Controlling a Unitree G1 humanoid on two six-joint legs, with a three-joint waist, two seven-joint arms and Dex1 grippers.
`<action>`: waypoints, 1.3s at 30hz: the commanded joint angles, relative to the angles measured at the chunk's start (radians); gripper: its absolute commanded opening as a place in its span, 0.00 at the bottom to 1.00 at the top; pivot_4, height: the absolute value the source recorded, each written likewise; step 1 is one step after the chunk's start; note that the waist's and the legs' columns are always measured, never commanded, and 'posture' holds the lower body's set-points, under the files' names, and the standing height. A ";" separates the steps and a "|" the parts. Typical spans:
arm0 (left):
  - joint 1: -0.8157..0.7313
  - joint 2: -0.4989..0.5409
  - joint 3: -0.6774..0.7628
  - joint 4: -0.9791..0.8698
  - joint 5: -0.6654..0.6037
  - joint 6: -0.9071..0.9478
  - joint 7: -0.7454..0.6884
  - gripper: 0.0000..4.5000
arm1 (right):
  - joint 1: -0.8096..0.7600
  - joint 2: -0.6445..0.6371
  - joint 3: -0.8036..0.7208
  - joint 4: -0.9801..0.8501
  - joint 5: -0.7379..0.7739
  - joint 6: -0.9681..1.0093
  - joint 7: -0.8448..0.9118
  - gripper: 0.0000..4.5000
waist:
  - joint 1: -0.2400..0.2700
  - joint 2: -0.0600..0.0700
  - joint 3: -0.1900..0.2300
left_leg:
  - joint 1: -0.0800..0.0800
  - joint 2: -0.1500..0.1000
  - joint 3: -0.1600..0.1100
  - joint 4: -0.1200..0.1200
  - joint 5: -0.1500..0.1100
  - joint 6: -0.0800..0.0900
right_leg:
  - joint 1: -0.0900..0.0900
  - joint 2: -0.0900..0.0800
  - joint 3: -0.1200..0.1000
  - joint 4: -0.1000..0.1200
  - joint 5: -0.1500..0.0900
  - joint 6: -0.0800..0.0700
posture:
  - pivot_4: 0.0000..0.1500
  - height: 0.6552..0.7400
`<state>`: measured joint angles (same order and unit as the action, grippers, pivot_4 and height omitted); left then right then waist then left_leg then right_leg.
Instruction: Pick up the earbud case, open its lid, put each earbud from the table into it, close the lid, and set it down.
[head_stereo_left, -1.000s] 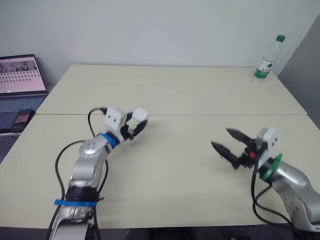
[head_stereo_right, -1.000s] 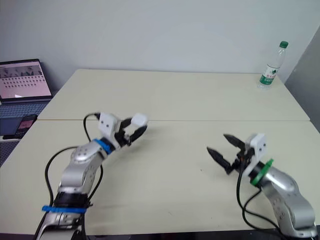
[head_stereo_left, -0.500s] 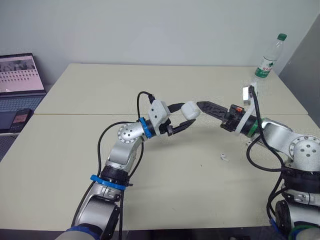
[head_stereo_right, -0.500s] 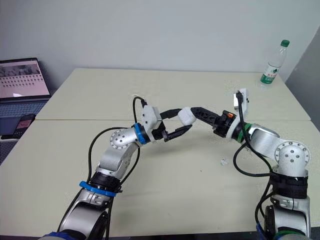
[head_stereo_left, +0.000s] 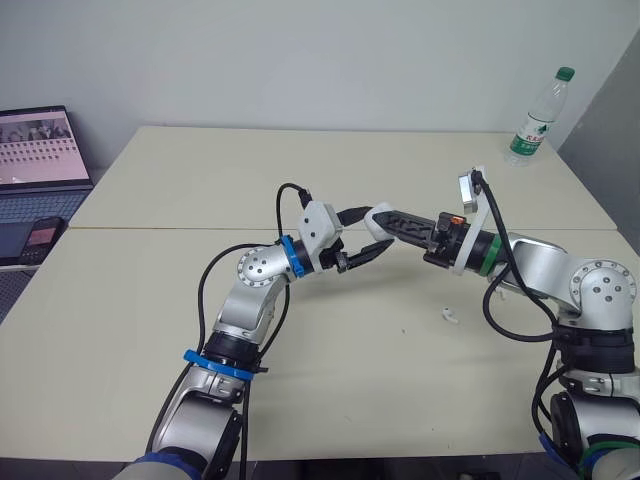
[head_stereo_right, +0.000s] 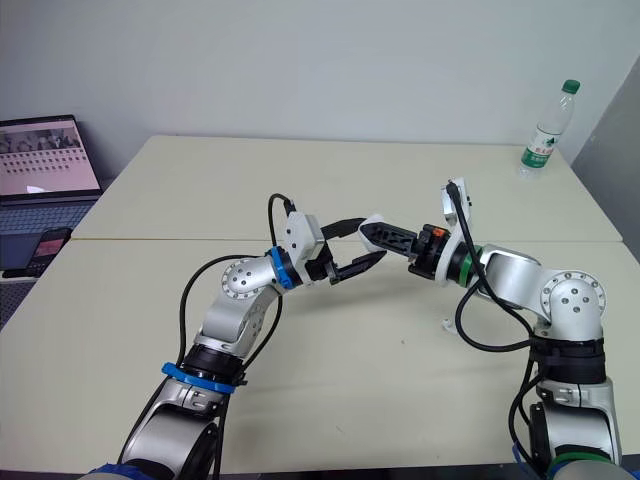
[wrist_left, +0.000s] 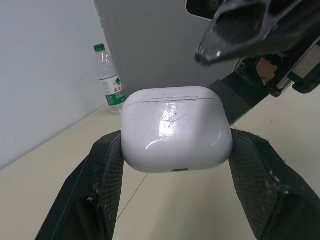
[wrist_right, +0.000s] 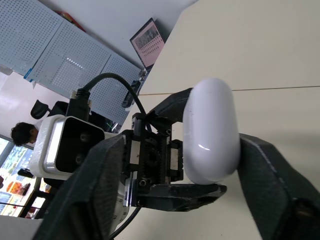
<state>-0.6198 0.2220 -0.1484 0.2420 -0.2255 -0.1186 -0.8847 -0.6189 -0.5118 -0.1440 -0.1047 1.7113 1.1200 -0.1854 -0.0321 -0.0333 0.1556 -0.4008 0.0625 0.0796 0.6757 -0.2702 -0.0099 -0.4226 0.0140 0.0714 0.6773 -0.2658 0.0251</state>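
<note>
Earbud case (wrist_left: 177, 129): off the table, clamped across its two narrow sides between the fingers of the left gripper (wrist_left: 176, 141). Lid shut. The seam end points away from that wrist, toward the right gripper (wrist_right: 182, 142). The left pads sit on the body below the seam, so the lid looks free to swing.

Right gripper: fingers spread wide, straddling the lid end of the case. One finger (wrist_right: 270, 165) is at or very near the shell, though contact cannot be told from this angle. The other stands apart from it.

Handling, as judged: small, light, with a hard glossy shell and rounded corners. Probably slippery under a pinch and likely to squirt out if squeezed off-centre. Best held by the body, with the lid worked by a right fingertip at the seam edge opposite the hinge.

One earbud (head_stereo_left: 449, 316) lies on the table (head_stereo_left: 300, 400), below the right gripper's wrist and well apart from the case.
</note>
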 joint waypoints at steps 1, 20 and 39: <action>-0.014 -0.003 0.002 -0.021 0.000 -0.005 0.003 0.61 | -0.018 -0.010 -0.006 -0.025 0.035 -0.014 0.013 0.41 | 0.000 0.000 0.000 | 0.000 0.000 0.000 0.000 0.000 0.000 | 0.000 0.000 0.000 0.000 0.000 0.000 | 1.00 0.95; 0.037 0.166 0.028 -0.206 -0.286 0.467 -0.236 0.99 | 0.046 -0.284 0.050 -0.073 -0.329 0.002 0.641 0.17 | 0.000 0.001 0.000 | -0.001 0.000 -0.001 -0.001 0.000 0.000 | -0.001 0.000 -0.001 -0.002 -0.001 0.002 | 1.00 0.95; 0.009 0.290 -0.033 -0.318 -0.459 0.894 -0.381 0.99 | -0.015 -0.354 0.300 -0.195 -0.829 -0.171 1.265 0.17 | 0.000 0.002 0.008 | 0.000 0.000 0.000 0.000 0.000 0.000 | -0.002 0.001 -0.003 -0.002 -0.003 0.004 | 1.00 0.95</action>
<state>-0.5880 0.5074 -0.1741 -0.0475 -0.6838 0.7781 -1.2520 -0.6106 -0.8665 0.1795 -0.2633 0.8825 0.9489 1.0707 -0.0325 -0.0316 0.1634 -0.4009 0.0627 0.0800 0.6756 -0.2705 -0.0095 -0.4245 0.0150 0.0687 0.6757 -0.2687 0.0292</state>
